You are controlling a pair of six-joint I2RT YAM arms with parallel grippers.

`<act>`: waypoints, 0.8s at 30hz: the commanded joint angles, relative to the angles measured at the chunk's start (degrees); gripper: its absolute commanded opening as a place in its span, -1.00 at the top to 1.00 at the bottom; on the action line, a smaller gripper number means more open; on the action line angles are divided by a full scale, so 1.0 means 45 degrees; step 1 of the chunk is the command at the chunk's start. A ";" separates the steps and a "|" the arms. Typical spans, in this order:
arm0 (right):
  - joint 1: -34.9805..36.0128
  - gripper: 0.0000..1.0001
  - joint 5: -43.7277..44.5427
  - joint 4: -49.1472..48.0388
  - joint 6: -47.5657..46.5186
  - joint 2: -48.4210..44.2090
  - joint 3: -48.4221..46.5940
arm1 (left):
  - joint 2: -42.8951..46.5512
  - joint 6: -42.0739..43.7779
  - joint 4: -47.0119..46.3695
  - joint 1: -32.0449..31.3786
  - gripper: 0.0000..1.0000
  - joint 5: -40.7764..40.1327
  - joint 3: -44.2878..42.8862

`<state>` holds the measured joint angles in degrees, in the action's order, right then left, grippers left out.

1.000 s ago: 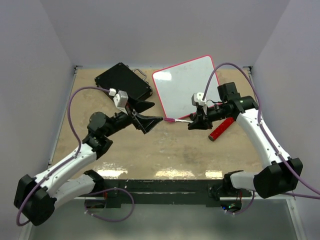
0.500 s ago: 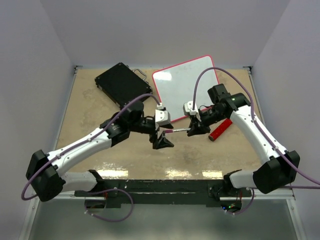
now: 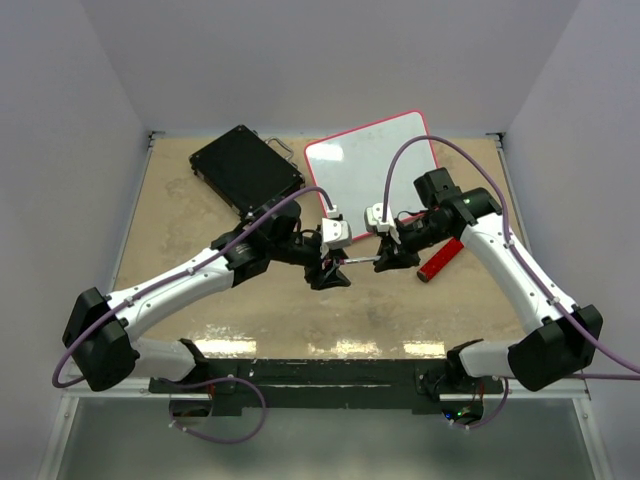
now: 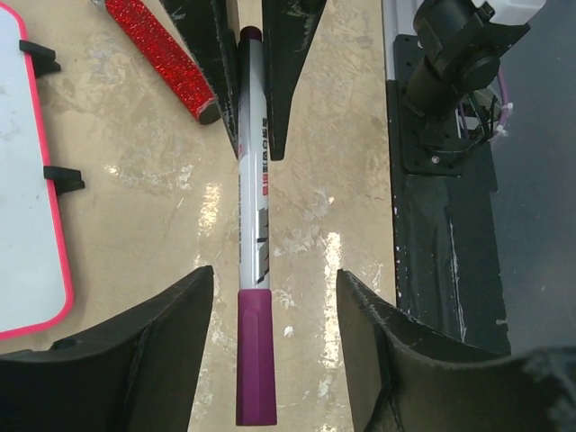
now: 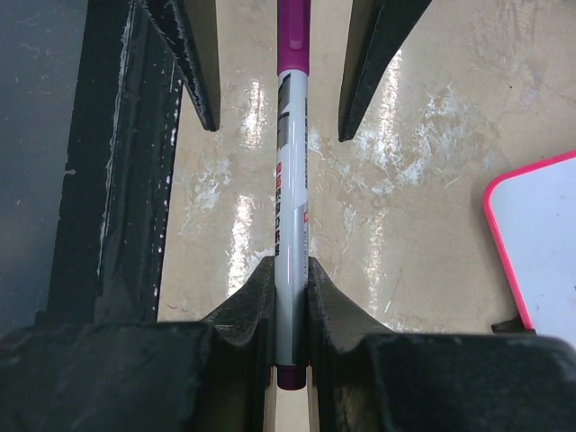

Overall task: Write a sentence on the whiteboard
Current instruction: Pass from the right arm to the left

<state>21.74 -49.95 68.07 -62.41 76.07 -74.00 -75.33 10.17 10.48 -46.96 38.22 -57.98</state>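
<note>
Beyond the right claw point(image 3: 383, 262), whiteboard point(image 3: 370, 170)

One table point(image 3: 170, 220) carries one whiteboard point(image 3: 370, 170), one black case point(image 3: 245, 170) and one red glittery stick point(image 3: 442, 258). There is one marker point(image 4: 254, 225) with one purple cap point(image 4: 256, 360). Two robot arms stand here, the left arm point(image 3: 180, 290) and the right arm point(image 3: 515, 270), with two grippers, the left gripper point(image 3: 333, 272) and the right gripper point(image 3: 388, 258), and two purple cables point(image 3: 430, 138).

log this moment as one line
right gripper: shut on marker | left gripper: open, jaws either side of purple cap, not touching | whiteboard: blank
</note>
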 commanded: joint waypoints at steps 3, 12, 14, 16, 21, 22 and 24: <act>0.0092 1.00 0.0085 -0.0245 0.0178 -0.0128 0.0037 | 0.0314 0.0240 0.0152 -0.0014 -0.08 -0.0621 -0.0476; 0.0150 1.00 0.0339 -0.0459 0.0334 -0.0069 0.0330 | 0.0392 -0.0268 -0.0649 -0.0014 0.12 -0.0563 -0.0437; 0.0169 1.00 0.0359 -0.0479 0.0373 -0.0030 0.0330 | 0.0392 -0.0269 -0.0708 -0.0014 0.18 -0.0505 -0.0417; 0.0189 1.00 0.0378 -0.0498 0.0412 0.0009 0.0330 | 0.0392 -0.0327 -0.0727 -0.0014 0.26 -0.0426 -0.0378; 0.0189 1.00 0.0339 -0.0518 0.0490 0.0087 0.0292 | 0.0392 -0.0444 -0.0747 0.0006 1.00 -0.0250 -0.0261; 0.0189 0.92 0.0320 -0.0499 0.0529 0.0087 0.0272 | 0.0412 -0.0561 -0.0728 -0.0014 1.00 -0.0289 -0.0242; 0.0189 0.55 0.0067 -0.0304 0.0588 0.0048 0.0136 | 0.0606 -0.0697 -0.0805 -0.0014 1.00 -0.0465 -0.0067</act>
<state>22.17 -48.56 66.70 -60.77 76.18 -72.60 -75.31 8.40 9.58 -46.92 35.68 -57.98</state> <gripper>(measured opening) 0.139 0.182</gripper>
